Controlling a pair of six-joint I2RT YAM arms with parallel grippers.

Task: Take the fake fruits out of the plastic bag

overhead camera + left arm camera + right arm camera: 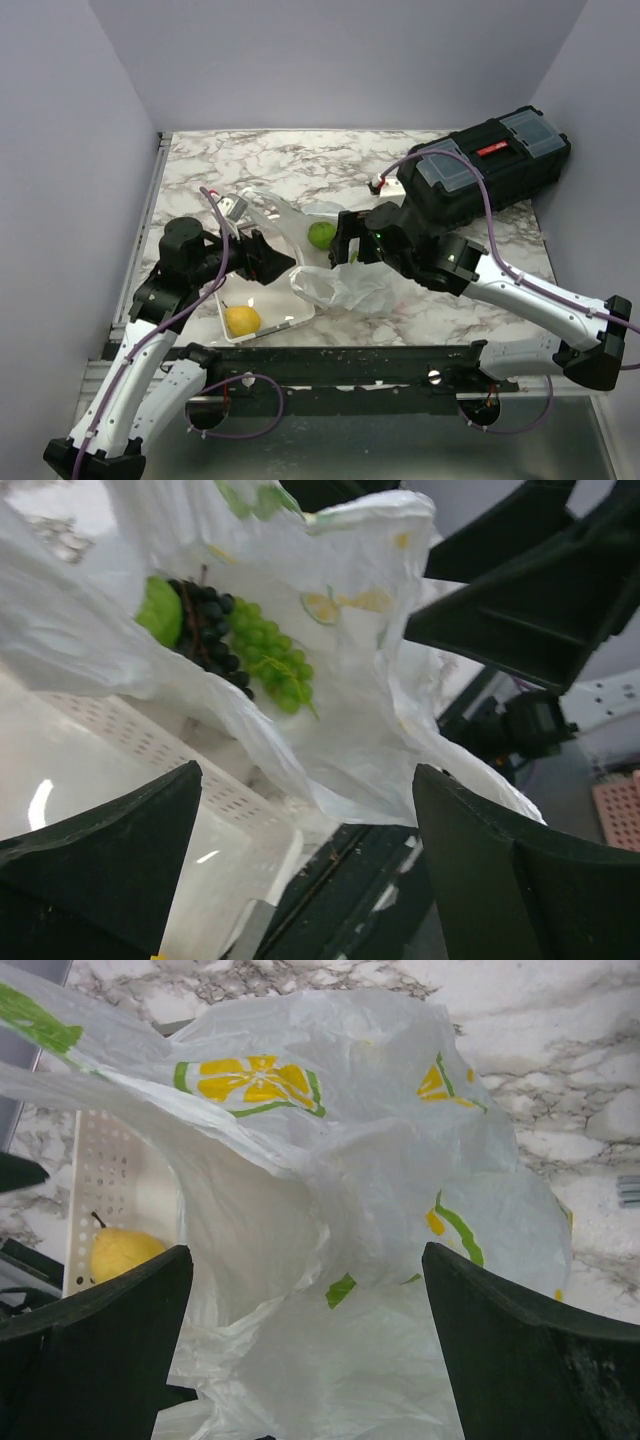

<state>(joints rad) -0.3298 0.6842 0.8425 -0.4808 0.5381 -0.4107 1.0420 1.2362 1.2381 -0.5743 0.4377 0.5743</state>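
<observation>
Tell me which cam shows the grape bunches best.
Left wrist: it looks into the plastic bag, with the dark grape bunch and light-green grape bunch clear. Top external shows neither; right wrist shows only the bag's outside.

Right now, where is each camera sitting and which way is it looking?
Top external: high behind the arms, looking down at the table; both arms, the left gripper and right gripper show.
Left wrist: on the left arm, looking at the plastic bag holding the dark grape bunch and light-green grape bunch; its fingers show.
Right wrist: on the right arm, looking down at the bag's outside and the yellow pear; its fingers show.
Shared: both wrist views see the bag and white tray.
</observation>
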